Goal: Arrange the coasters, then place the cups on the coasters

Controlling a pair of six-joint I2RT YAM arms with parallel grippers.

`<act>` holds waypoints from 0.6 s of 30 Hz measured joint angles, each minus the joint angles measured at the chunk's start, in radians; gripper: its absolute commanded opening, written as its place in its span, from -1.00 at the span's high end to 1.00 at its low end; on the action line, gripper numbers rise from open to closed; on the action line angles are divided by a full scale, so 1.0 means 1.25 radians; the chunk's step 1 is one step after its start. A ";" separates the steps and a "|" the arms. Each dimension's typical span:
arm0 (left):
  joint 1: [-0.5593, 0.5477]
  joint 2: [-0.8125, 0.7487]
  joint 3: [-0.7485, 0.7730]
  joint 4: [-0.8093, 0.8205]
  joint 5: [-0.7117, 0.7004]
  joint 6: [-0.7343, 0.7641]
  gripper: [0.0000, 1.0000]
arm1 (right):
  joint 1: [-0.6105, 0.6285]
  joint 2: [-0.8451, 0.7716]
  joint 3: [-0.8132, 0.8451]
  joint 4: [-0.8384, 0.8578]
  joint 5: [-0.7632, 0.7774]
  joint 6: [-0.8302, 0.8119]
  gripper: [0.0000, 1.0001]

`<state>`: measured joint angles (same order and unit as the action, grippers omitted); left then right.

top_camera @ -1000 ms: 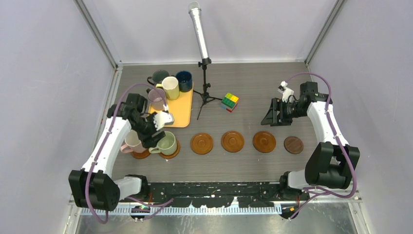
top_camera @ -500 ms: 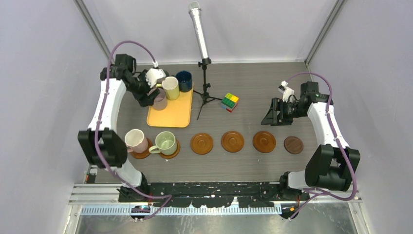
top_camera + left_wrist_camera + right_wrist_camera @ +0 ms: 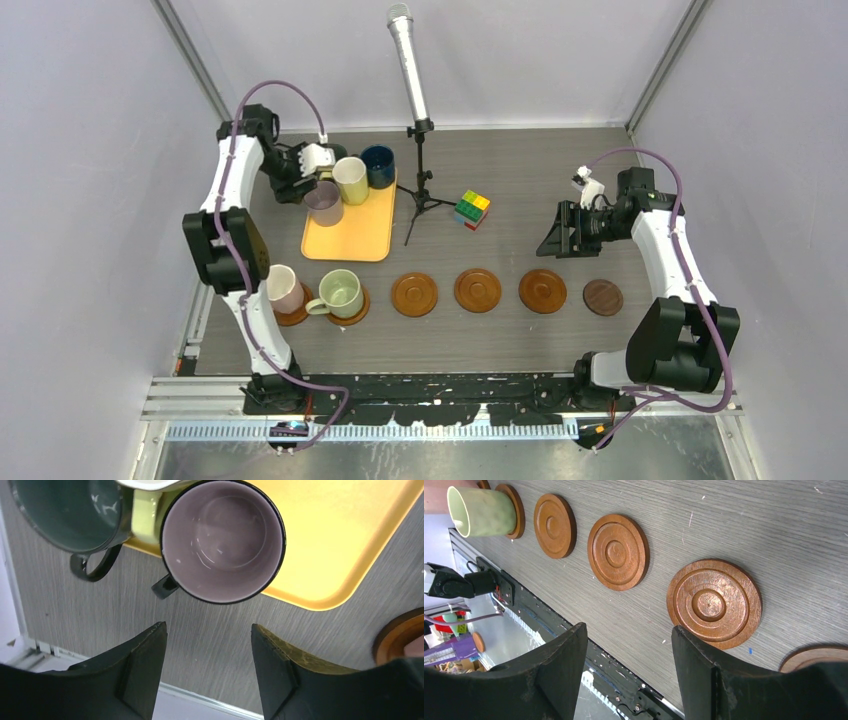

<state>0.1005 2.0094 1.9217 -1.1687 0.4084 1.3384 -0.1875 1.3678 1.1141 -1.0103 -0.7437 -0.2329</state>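
Six coasters lie in a row near the front. The pink cup (image 3: 283, 289) and the pale green cup (image 3: 340, 294) (image 3: 481, 511) stand on the two leftmost. Three brown coasters (image 3: 414, 295) (image 3: 477, 290) (image 3: 542, 291) and the darker small coaster (image 3: 602, 297) are bare. The mauve cup (image 3: 323, 203) (image 3: 222, 540) sits at the tray's left edge, beside the cream-yellow cup (image 3: 350, 180), the navy cup (image 3: 378, 166) and the dark grey-green cup (image 3: 70, 510). My left gripper (image 3: 303, 188) (image 3: 209, 630) is open just short of the mauve cup's handle. My right gripper (image 3: 560, 235) (image 3: 629, 630) hangs open above the coaster row.
The orange-yellow tray (image 3: 352, 235) (image 3: 340, 540) lies at the back left. A microphone stand (image 3: 418, 180) rises from the back middle, with a multicoloured cube (image 3: 472, 209) to its right. The left wall rail runs close behind my left gripper.
My left arm swung from the front cups back to the tray, and its gripper now sits just left of the mauve cup. The right arm has not moved.
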 measured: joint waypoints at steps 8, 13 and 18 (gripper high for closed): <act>0.000 0.081 0.006 0.005 -0.013 0.148 -0.32 | 0.000 0.001 0.000 0.000 0.000 0.000 -0.35; 0.000 0.121 0.042 0.005 -0.025 0.193 -0.38 | 0.000 0.006 0.000 0.000 0.000 0.000 -0.35; 0.000 0.124 0.036 0.031 -0.026 0.217 -0.40 | 0.000 0.011 0.000 -0.001 -0.001 0.000 -0.35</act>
<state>0.1005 2.1643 1.9671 -1.1297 0.3756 1.6100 -0.1875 1.3815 1.1141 -1.0119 -0.7444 -0.2333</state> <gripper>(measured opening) 0.694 0.672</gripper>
